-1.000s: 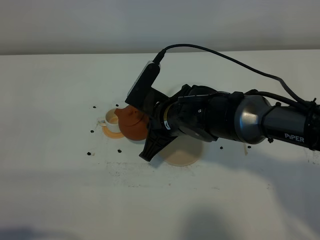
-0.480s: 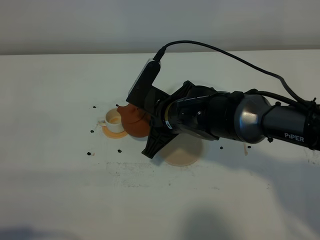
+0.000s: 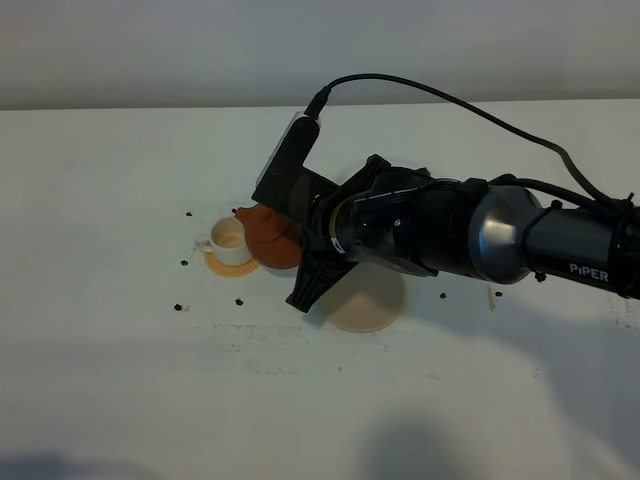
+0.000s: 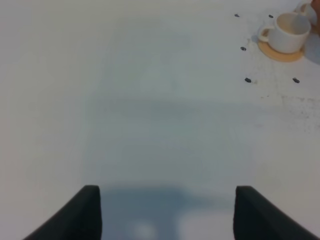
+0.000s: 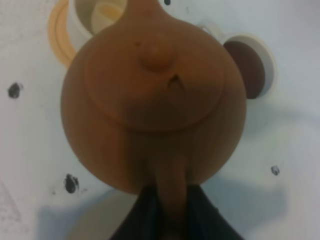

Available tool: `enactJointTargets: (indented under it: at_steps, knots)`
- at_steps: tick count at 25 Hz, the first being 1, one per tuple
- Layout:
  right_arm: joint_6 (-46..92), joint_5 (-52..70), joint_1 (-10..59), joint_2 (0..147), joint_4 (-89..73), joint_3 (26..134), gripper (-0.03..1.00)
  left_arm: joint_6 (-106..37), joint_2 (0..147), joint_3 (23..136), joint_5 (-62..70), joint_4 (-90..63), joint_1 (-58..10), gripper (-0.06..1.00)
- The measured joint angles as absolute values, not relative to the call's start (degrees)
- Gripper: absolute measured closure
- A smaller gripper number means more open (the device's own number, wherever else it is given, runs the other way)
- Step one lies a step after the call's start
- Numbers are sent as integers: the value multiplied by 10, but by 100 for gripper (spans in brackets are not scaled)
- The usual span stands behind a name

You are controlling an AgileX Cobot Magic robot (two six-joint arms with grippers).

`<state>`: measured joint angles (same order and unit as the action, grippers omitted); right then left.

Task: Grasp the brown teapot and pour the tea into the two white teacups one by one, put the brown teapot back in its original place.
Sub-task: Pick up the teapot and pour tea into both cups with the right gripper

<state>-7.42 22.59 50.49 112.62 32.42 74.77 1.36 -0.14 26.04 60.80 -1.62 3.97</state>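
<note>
The brown teapot [image 3: 270,238] [image 5: 152,95] hangs above the table, and my right gripper [image 5: 170,212] is shut on its loop handle. Its spout points at one white teacup [image 3: 228,238] [image 5: 97,12], which stands on an orange-tan coaster [image 3: 226,265] and holds pale liquid. The other white teacup [image 5: 250,67] stands beside the pot's body, dark brown inside; the arm hides it in the high view. The pale beige coaster [image 3: 365,305] lies bare, partly under my right arm. My left gripper [image 4: 167,220] stands open over bare table, far from the cup [image 4: 287,31].
Small dark specks [image 3: 178,306] dot the white table around the cups. My right arm [image 3: 470,235] stretches across the middle from the right edge, its cable arching above. The table's far edge meets a grey wall.
My right gripper has turned slightly and carried the teapot a little toward the back, the spout staying by the left cup. The left gripper shows no change.
</note>
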Motion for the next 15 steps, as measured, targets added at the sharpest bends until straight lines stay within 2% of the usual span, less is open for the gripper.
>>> enactJointTargets:
  at_steps: [15]
  knots:
    - [-74, 235, 505, 1133, 361, 748, 87, 14, -1, 260, 608, -16, 40, 41]
